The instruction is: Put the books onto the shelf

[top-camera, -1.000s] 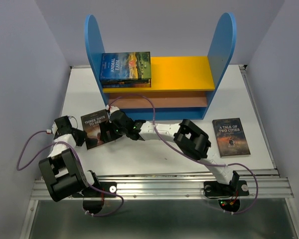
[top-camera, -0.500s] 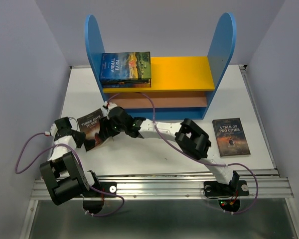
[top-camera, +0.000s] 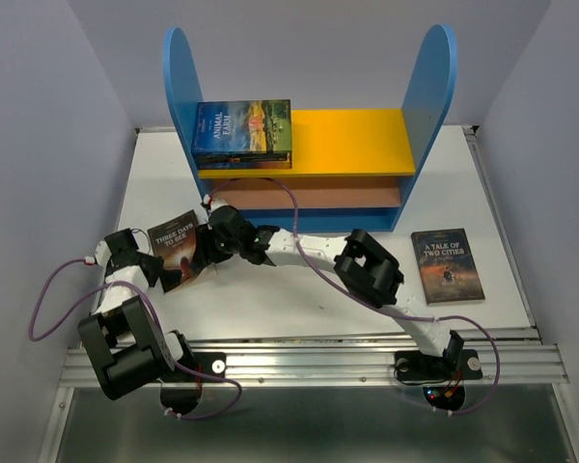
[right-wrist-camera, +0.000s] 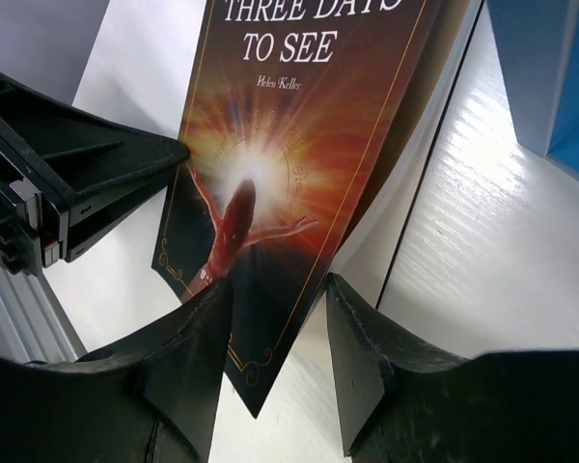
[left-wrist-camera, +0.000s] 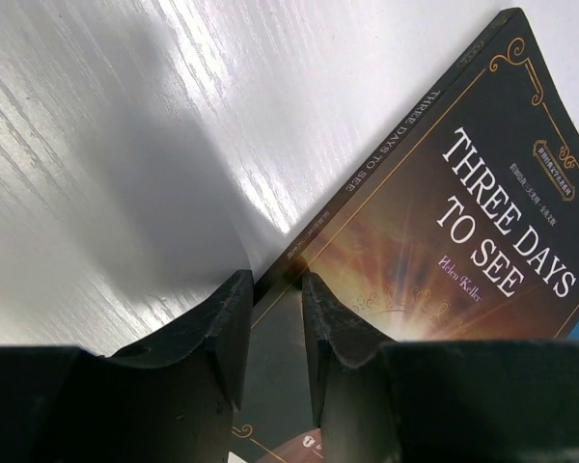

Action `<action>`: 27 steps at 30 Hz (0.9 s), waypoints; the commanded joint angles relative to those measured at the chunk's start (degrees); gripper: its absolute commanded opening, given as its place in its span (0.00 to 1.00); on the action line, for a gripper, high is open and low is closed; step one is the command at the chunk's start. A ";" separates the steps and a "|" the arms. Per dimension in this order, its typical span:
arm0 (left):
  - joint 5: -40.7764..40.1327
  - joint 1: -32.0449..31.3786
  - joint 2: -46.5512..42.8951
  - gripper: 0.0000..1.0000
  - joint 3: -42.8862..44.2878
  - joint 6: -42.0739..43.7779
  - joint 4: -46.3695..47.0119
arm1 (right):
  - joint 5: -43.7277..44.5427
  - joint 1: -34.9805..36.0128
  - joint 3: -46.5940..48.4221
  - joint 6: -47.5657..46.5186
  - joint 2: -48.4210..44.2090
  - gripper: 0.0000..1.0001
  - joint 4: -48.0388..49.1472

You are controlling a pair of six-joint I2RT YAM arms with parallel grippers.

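The dark book "Three Days to See" [top-camera: 175, 245] is propped up off the table at the left, tilted. My left gripper [left-wrist-camera: 277, 280] is shut on its spine edge [left-wrist-camera: 463, 241]. My right gripper [right-wrist-camera: 275, 289] straddles the book's lower corner [right-wrist-camera: 289, 145]. Its left finger lies against the cover, and a gap remains on the right side, so it is open. The left gripper's finger [right-wrist-camera: 87, 169] shows at the book's far edge. A stack of books topped by Animal Farm [top-camera: 243, 130] lies on the yellow top board of the shelf [top-camera: 367, 140]. "A Tale of Two Cities" [top-camera: 447, 265] lies flat at the right.
The shelf's blue side panels [top-camera: 181, 87] rise at the back, with the brown lower board [top-camera: 309, 198] facing me. The right arm [top-camera: 367, 265] stretches across the table's middle. A metal rail [top-camera: 318, 362] runs along the near edge.
My right gripper has moved left onto the book's corner and its jaws have narrowed around it. The left gripper keeps its hold, shifted slightly left.
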 commanded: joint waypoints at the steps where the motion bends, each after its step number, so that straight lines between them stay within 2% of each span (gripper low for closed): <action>1: 6.16 -0.91 -0.21 0.37 -2.10 -1.21 -0.51 | -4.48 1.79 3.88 3.60 3.13 0.47 1.66; 3: 6.86 -0.91 -0.13 0.37 -2.37 -1.39 -0.07 | -5.53 1.79 4.94 4.22 3.84 0.45 1.66; 6: 8.01 -0.91 0.14 0.37 -2.55 -1.39 0.55 | -7.64 1.79 6.43 5.54 5.15 0.26 1.58; 8: 7.66 -0.91 0.14 0.37 -2.55 -1.47 0.37 | -6.34 1.79 5.21 6.07 4.37 0.01 1.58; 15: 7.66 -0.91 -2.14 0.38 -2.20 -2.09 -0.94 | 2.81 1.79 -3.92 6.94 -2.65 0.01 2.37; 17: 8.44 -0.91 -3.11 0.50 -1.41 -1.92 -1.73 | 3.61 1.79 -6.03 6.51 -4.15 0.01 5.43; 18: 9.75 -0.91 -4.59 0.64 -1.23 -1.57 -2.43 | 3.78 1.79 -8.74 6.68 -5.90 0.01 7.53; 20: 11.25 -0.91 -6.53 0.72 -0.27 -1.30 -3.58 | 4.31 1.79 -11.74 6.24 -8.19 0.01 10.26; 21: 11.96 -0.91 -7.76 0.82 0.18 -1.21 -4.28 | 4.92 1.79 -15.15 6.24 -9.51 0.01 12.71; 23: 12.23 -0.91 -11.72 0.96 1.14 -1.12 -7.09 | 6.84 1.79 -18.34 4.49 -13.82 0.01 15.10; 24: 12.66 -0.91 -13.21 0.99 2.02 -0.95 -7.88 | 7.47 1.79 -20.00 4.40 -15.22 0.01 16.68; 27: 14.68 -0.82 -18.66 0.99 3.87 -0.16 -10.78 | 6.69 1.79 -26.33 3.69 -21.20 0.01 19.05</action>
